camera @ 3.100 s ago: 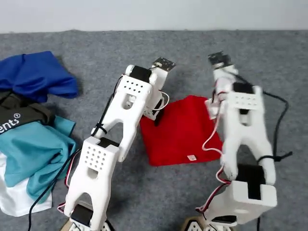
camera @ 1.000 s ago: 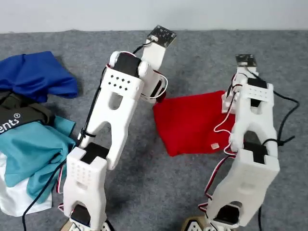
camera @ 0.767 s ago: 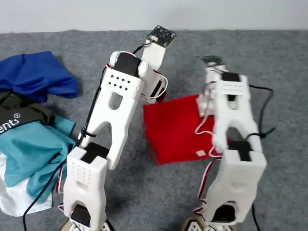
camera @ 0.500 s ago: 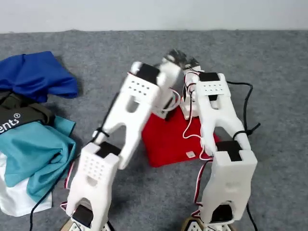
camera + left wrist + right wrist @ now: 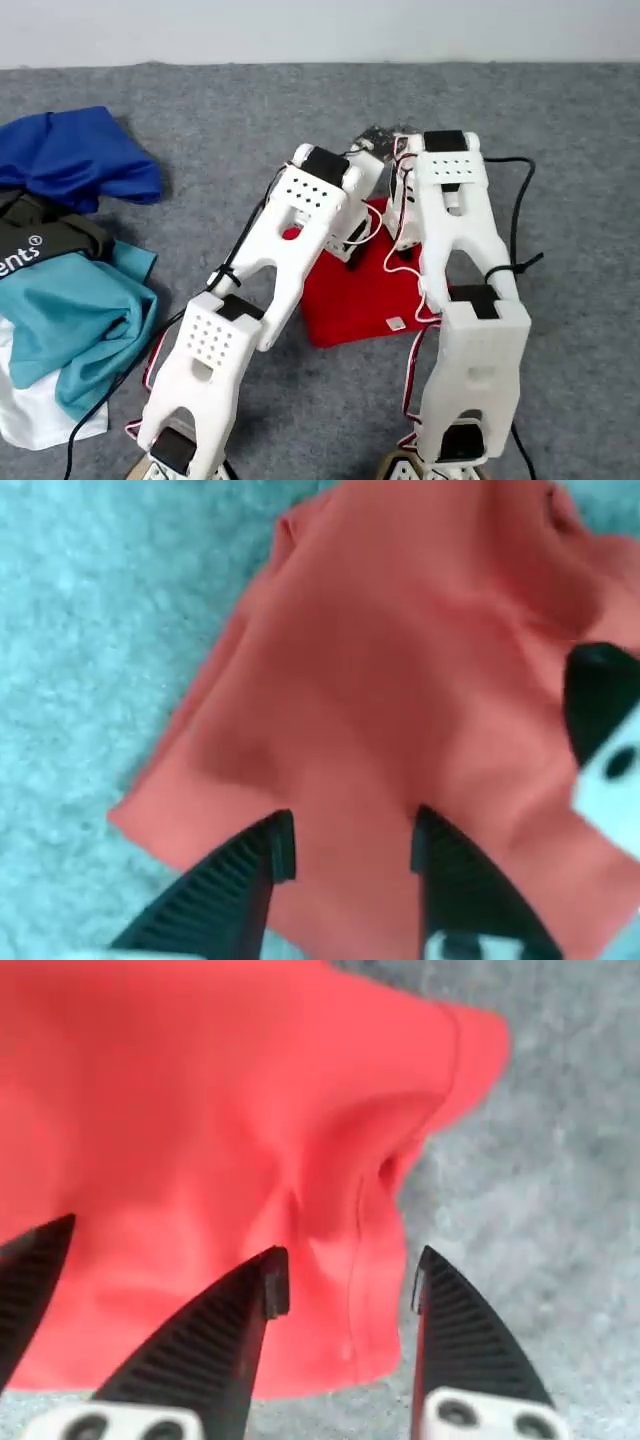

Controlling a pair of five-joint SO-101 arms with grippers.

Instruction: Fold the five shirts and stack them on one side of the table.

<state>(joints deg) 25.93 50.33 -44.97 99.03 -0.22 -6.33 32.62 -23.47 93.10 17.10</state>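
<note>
L gripper (image 5: 352,830), R gripper (image 5: 348,1270) over shirt (image 5: 355,300)

Print entry 1, high view: white lettering (image 5: 18,262) on the dark shirt (image 5: 55,232), which lies among other shirts at the left side of the table (image 5: 560,120). The line of letters slants upward. Its start is cut off at the picture's edge, so just the last few letters show, closed by a small circled mark (image 5: 36,241). It is a partial word and looks like a brand mark; not copied here.

Print entry 2: small white tag (image 5: 397,325) on the red shirt (image 5: 350,295), near the shirt's edge on the robot's side. Any print on it is too small to make out.

Wrist views: nothing legible on the red cloth.
</note>
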